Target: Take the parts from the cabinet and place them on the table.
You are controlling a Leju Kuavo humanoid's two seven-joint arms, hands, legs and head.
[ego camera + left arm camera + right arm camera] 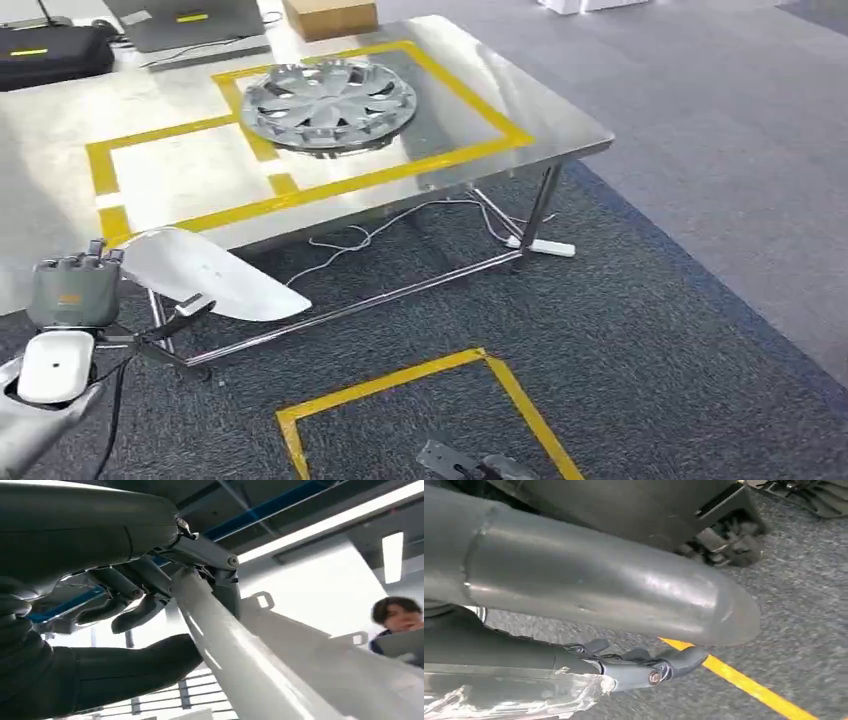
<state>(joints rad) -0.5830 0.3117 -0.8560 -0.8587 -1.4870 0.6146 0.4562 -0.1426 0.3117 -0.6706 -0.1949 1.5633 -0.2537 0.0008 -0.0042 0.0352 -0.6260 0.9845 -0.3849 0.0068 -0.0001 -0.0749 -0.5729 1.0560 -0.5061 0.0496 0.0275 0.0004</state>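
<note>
Left hand [72,290] is carrying the white part [205,272] to the table [560,135].
It should be keeping it level; the right hand [639,667] is holding nothing visible, fingers curled.

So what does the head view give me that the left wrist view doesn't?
Head view alone: the steel table with yellow tape outlines, the silver wheel cover lying on it, and a yellow tape square on the carpet. Left wrist view alone: the fingers and thumb clamped on the part's edge, ceiling lights, and a person nearby. Both show the left hand holding the white part.
</note>
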